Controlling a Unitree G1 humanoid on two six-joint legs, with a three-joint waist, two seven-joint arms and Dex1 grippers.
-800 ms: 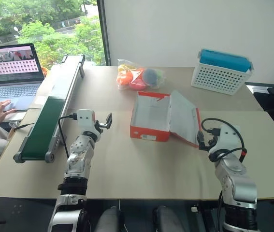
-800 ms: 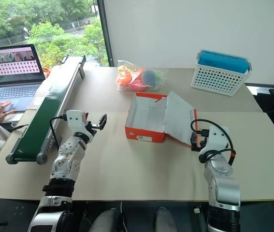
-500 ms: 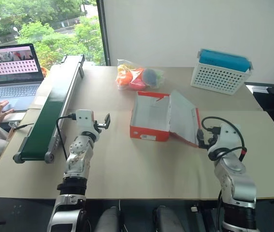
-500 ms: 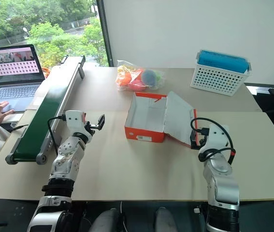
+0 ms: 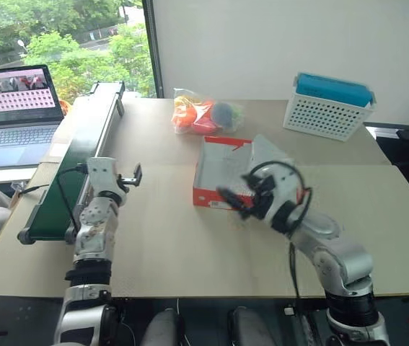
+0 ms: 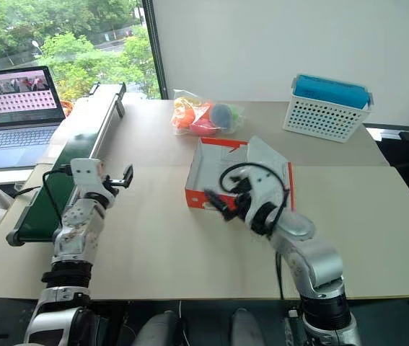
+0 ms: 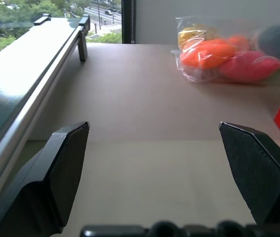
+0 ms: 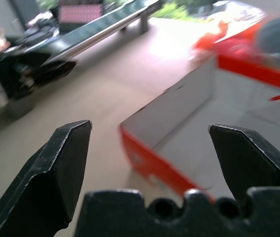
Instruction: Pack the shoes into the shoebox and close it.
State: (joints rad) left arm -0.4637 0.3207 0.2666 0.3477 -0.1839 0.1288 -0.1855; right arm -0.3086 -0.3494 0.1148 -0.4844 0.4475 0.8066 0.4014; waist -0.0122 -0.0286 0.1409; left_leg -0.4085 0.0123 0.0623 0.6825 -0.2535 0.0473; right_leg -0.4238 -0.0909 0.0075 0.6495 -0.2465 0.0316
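- Beige desk (image 5: 190,252) beside a big window carries the open red shoebox (image 5: 222,169) near its middle, lid folded back to the robot's right; what shows of its pale inside looks empty, and I can spot no shoes anywhere on the desk.
- Left claw (image 5: 130,176) hovers near the green conveyor (image 5: 74,169), fingers spread wide, gripping nothing.
- Right claw (image 6: 218,204) hangs just in front of the shoebox's near end, likewise released and empty.
- Risk, as I judge it: the right claw sits close to the box's near wall, so a careless sweep could shove or spin the light cardboard box, or knock the lid shut before anything is packed.
- The right wrist view looks into the box's pale interior (image 8: 238,123), which the head views show only at an angle.
- The left wrist view brings up the clear bag of colourful items (image 7: 228,52), small in the head views.
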